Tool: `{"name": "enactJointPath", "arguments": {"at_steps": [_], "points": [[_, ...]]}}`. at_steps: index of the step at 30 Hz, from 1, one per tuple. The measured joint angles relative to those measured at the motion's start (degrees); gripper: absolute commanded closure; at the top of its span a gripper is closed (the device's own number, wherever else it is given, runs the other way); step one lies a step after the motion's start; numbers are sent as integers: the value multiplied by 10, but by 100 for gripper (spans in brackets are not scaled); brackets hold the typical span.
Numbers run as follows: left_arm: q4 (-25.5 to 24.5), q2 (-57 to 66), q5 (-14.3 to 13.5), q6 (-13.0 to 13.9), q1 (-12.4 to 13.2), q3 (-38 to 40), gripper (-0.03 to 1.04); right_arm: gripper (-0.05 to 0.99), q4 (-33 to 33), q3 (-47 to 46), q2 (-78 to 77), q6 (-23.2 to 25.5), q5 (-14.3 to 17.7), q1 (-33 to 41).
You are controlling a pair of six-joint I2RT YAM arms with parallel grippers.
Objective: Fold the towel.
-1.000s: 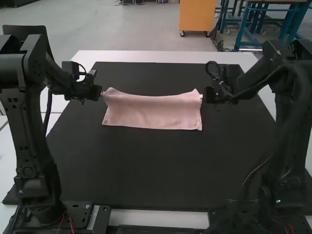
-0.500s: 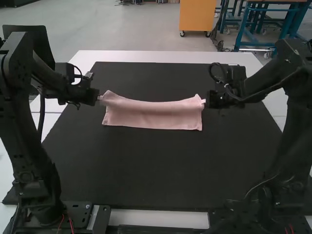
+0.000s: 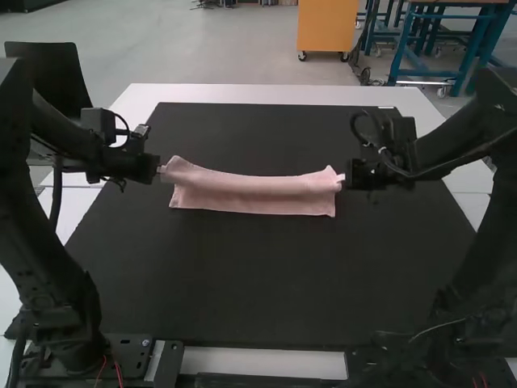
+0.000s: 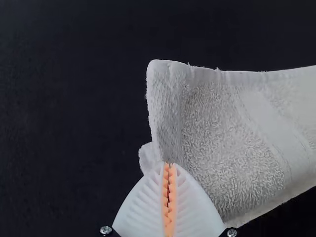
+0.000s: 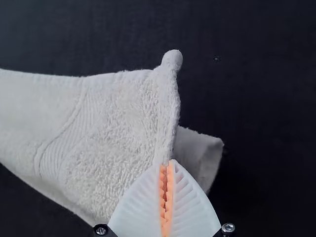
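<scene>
The pink towel (image 3: 254, 194) is a wide, low strip across the mat, its far part doubled over and lifted between the two arms. At its left end is my left gripper (image 3: 164, 169), at its right end my right gripper (image 3: 346, 179). The left wrist view has the left gripper (image 4: 169, 165) pinched shut on an edge of the towel (image 4: 227, 138), close to a corner. Likewise in the right wrist view, the right gripper (image 5: 166, 164) is shut on the side edge of the towel (image 5: 113, 128), with another layer behind its fingertips.
A black mat (image 3: 258, 275) lies under the towel and spreads toward the arm bases. White tabletop (image 3: 266, 94) borders it at the far side and both sides.
Both grippers have moved toward the arm bases and slightly apart, carrying the towel's held edge nearer. The towel's near edge has stayed put, and the visible strip is narrower.
</scene>
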Motion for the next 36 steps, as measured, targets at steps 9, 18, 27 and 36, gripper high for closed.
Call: {"name": "enactJointPath", "arguments": {"at_steps": [9,18,27,36], "points": [[63,-17,-16,0,5,-75,99,96,30,-47,-2,0,-4,0],[134,-17,-41,0,8,-136,99,96,71,-53,50,-2,-3,-3],[173,-1,-48,0,12,-156,82,42,79,-54,88,-1,1,-5],[187,0,-63,-5,68,-156,4,9,68,-54,51,14,0,-10]]}}
